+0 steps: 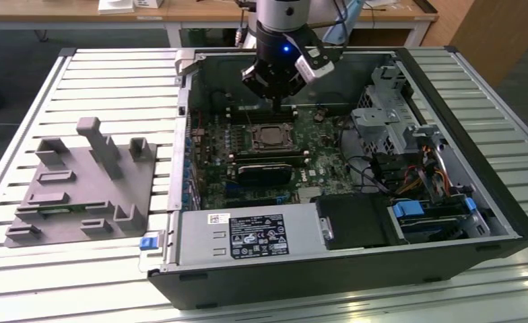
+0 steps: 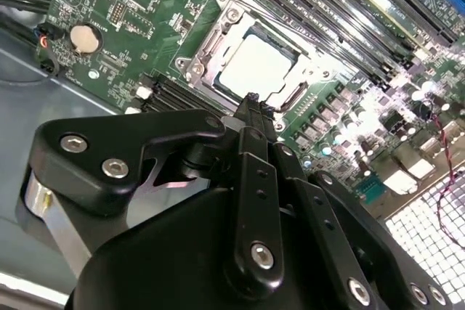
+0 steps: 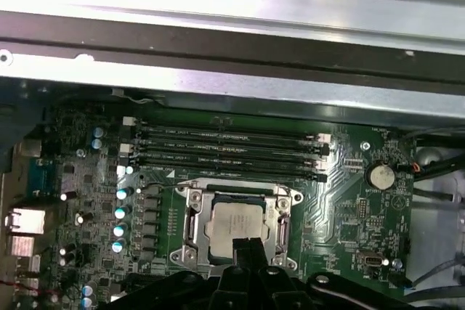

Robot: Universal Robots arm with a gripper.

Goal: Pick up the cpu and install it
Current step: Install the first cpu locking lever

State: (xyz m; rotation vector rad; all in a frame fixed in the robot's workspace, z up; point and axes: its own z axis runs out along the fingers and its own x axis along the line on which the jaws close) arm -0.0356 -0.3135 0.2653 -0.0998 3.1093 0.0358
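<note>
The small flat square silvery-grey cpu is lying flat in the dark metal-framed socket on the green motherboard. It's square, so there's no real long axis. The black tool hangs right above it with fingers together, apparently empty, though contact is hard to call.

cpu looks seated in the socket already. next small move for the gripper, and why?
Probably a short straight lift. The cpu lies flat inside the socket frame, and the gripper hangs just above its edge with nothing held, fingertips together.
</note>
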